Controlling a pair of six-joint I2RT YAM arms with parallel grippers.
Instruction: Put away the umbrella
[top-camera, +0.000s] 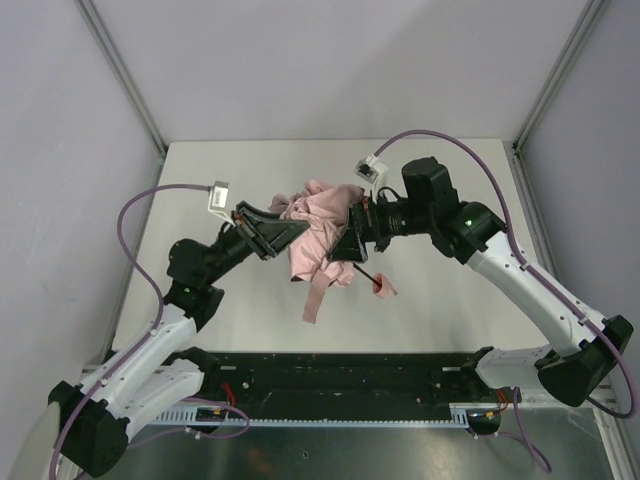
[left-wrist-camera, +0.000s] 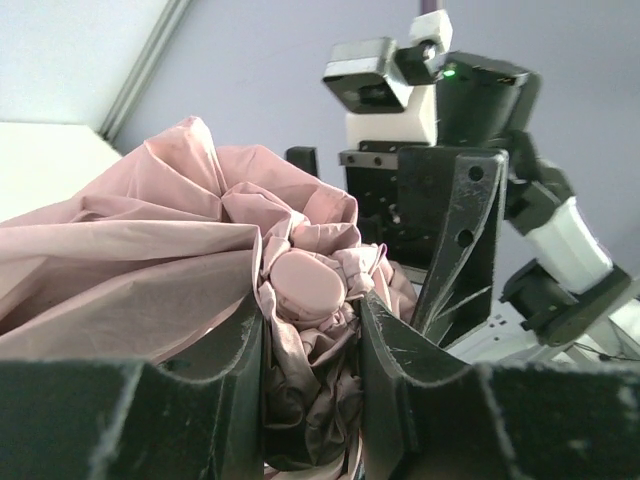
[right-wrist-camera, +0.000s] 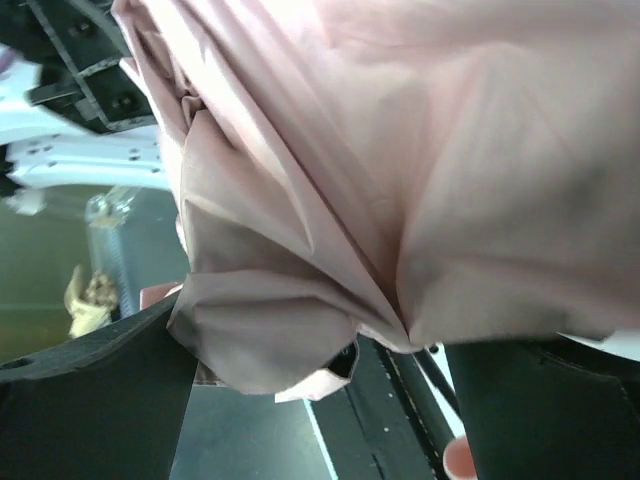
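Two arms meet over the middle of the table (top-camera: 450, 320), each at one side of the umbrella (top-camera: 318, 222), whose pink cloth is held up in a loose, crumpled bunch slightly toward the far edge. The left gripper (top-camera: 278, 236) comes in from the left edge and is clamped on a wad of folds; its wrist view shows cloth squeezed between the fingers (left-wrist-camera: 238, 350). The right gripper (top-camera: 348, 242) reaches in from the right edge, its fingers (right-wrist-camera: 100, 400) standing wide with cloth filling the gap; it only straddles the folds. A thin black shaft (top-camera: 365, 273) and small handle (top-camera: 381, 287) poke out toward the near right corner, and a pink strap (top-camera: 316, 298) trails toward the near edge. The step appears to be gathering the canopy tight. It would go best with one side held firm while the other presses folds toward the shaft, leaving the strap free for wrapping.
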